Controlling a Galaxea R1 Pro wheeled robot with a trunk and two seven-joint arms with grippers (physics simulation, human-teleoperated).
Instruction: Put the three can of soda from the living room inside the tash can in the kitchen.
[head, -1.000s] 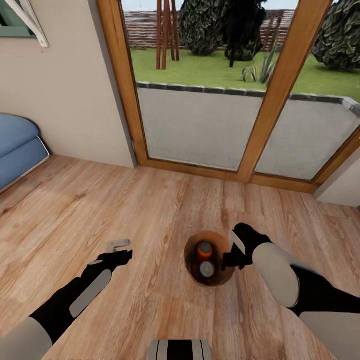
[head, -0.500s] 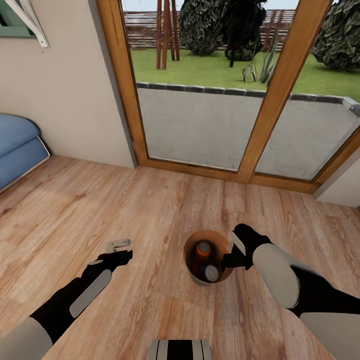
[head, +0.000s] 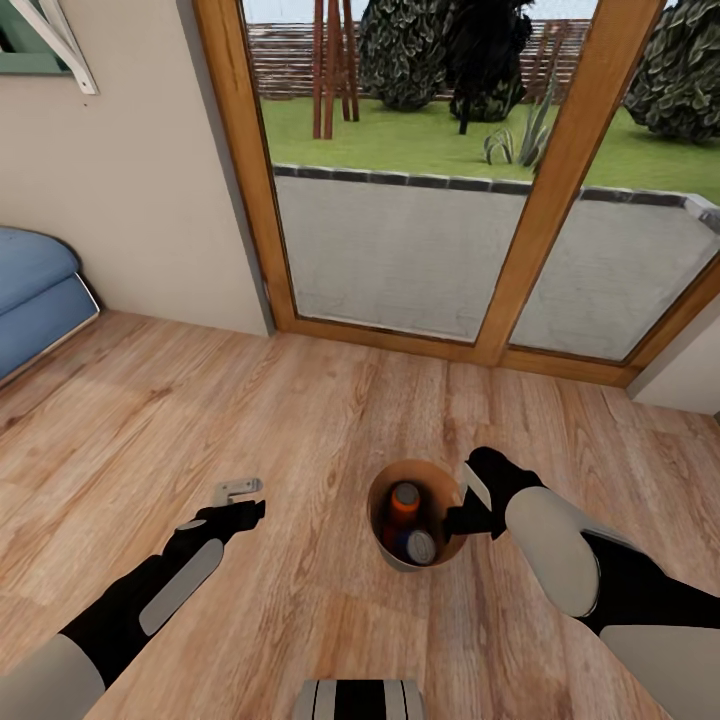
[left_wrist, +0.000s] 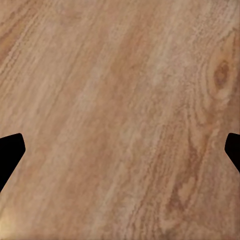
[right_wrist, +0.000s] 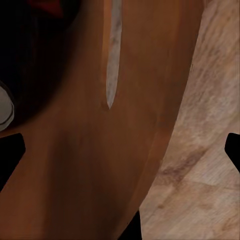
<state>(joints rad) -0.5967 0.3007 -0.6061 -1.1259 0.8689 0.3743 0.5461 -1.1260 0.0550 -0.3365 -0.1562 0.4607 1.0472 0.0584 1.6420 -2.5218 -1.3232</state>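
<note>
1. The tash can, a copper-brown tapered bin, is in the living room, above the wood-plank floor in front of the glass doors, not in the kitchen. Whether its base touches the floor cannot be told.
2. The right gripper sits at the bin's rim on the right side. The right wrist view shows the bin wall close between the finger tips, but they stand wide open, not pinching the rim; contact itself is hidden.
3. The left gripper hangs over bare floor, well apart from the bin; its fingers stand wide apart and hold nothing.
4. Count inside the bin: one orange can and one darker can with a silvery top. A third can cannot be made out.
5. Handling, as a judgement: the bin looks rigid, smooth and thin-walled, so a one-sided rim pinch may let it tilt or slip. The loose cans are light and may roll. Keeping the bin upright matters.
</note>
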